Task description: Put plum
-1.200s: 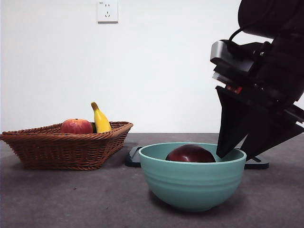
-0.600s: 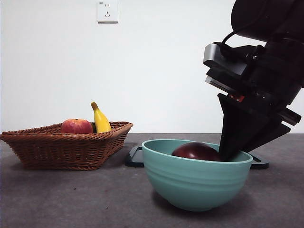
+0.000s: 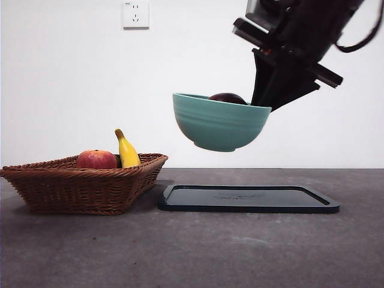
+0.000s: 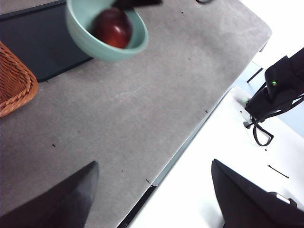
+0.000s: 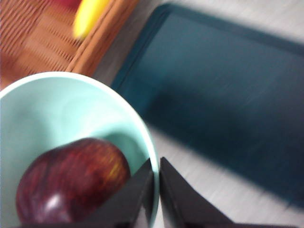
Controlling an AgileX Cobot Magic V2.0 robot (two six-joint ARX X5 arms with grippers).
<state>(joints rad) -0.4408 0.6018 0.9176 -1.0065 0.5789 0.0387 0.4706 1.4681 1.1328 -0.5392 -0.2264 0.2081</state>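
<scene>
Plum [image 3: 227, 97] in bowl [image 3: 219, 123], bowl held in the air above the tray [image 3: 248, 198].

Plum sits inside the teal bowl, dark top just showing over the rim in front view. Right end effector [image 5: 156, 178] has its 2 jaws pinched on the bowl's rim, 1 inside and 1 outside, bowl tilted slightly and clear of the table [image 3: 180, 252]. Black tray lies flat below. Wicker basket [image 3: 84, 183] beside the tray holds a red fruit [image 3: 96, 159] and a banana [image 3: 126, 150]. Left end effector [image 4: 152, 199] is well apart from the bowl, jaws spread wide, holding nothing.
</scene>
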